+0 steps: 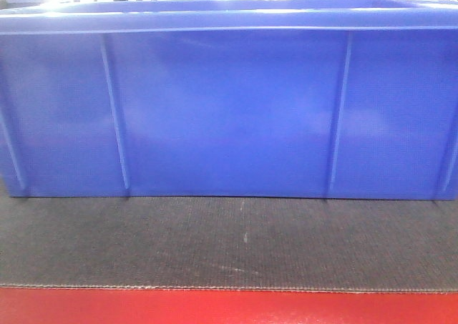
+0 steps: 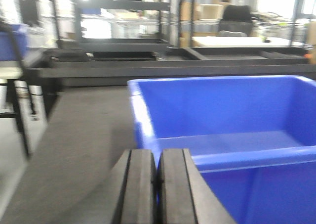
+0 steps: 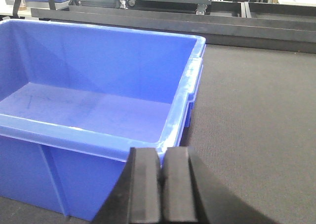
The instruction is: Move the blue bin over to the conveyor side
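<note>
two grippers of mine sit at the near corners of the blue bin (image 1: 229, 109), which rests on the dark woven belt of the conveyor (image 1: 229, 242), close to its red frame edge (image 1: 229, 308). my left gripper (image 2: 158, 184) has its jaws pressed together by the bin's left near corner; my right gripper (image 3: 162, 187) has its jaws together too, by the right near corner. the bin shows nothing inside

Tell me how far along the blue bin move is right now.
Done: the blue bin already sits on the conveyor belt, near its red frame edge. In hand: nothing; the left gripper and right gripper are both shut at the bin's near corners. Left: possibly nothing or a final nudge.
</note>
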You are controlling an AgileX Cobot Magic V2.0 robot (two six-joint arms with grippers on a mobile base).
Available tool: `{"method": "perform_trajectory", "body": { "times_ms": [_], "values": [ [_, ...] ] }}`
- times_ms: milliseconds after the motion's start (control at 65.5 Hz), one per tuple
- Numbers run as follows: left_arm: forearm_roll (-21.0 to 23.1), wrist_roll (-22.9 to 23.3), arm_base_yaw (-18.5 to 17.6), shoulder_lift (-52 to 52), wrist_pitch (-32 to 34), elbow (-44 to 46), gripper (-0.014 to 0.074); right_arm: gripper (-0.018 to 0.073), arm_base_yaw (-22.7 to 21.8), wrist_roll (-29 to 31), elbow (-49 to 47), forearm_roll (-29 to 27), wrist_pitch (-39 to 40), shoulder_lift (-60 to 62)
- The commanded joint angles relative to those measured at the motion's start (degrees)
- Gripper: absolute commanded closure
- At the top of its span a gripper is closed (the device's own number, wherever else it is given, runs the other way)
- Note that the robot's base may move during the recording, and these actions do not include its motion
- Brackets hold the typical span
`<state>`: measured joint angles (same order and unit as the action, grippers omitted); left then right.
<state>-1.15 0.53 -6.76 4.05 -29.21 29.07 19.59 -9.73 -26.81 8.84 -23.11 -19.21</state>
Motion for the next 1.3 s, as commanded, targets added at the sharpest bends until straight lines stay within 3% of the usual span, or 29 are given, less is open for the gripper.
{"method": "perform_trajectory", "body": {
  "times_ms": [0, 92, 214, 351, 549, 672, 1282],
  "values": [
    [2.52, -2.0, 4.34, -4.05, 1.81, -3.94, 0.0603, 0.0638, -0.25, 0.19, 0.17, 0.27, 1.69, 0.45],
    [3.8, -2.0, 8.34, -4.05, 3.44, -8.32, 0.0603, 0.0638, -0.25, 0.19, 0.17, 0.27, 1.69, 0.45],
    [4.04, -2.0, 10.66, -4.05, 6.92, -13.41, 0.0603, 0.0638, -0.25, 0.19, 0.17, 0.27, 1.71, 0.54],
    [3.78, -2.0, 10.16, -4.05, 18.27, -20.94, 0.0603, 0.0638, -0.25, 0.19, 0.17, 0.27, 1.71, 0.54],
    [1.96, -2.0, 6.76, -4.05, 34.22, -29.07, 0.0603, 0.0638, -0.25, 0.19, 0.17, 0.27, 1.71, 0.54],
    [1.82, -2.0, 6.47, -4.05, 31.15, -29.07, 0.0603, 0.0638, -0.25, 0.19, 0.17, 0.27, 1.71, 0.54],
    [1.82, -2.0, 6.47, -4.05, 31.67, -29.07, 0.0603, 0.0638, -0.25, 0.19, 0.17, 0.27, 1.71, 0.54]
  ]
}}
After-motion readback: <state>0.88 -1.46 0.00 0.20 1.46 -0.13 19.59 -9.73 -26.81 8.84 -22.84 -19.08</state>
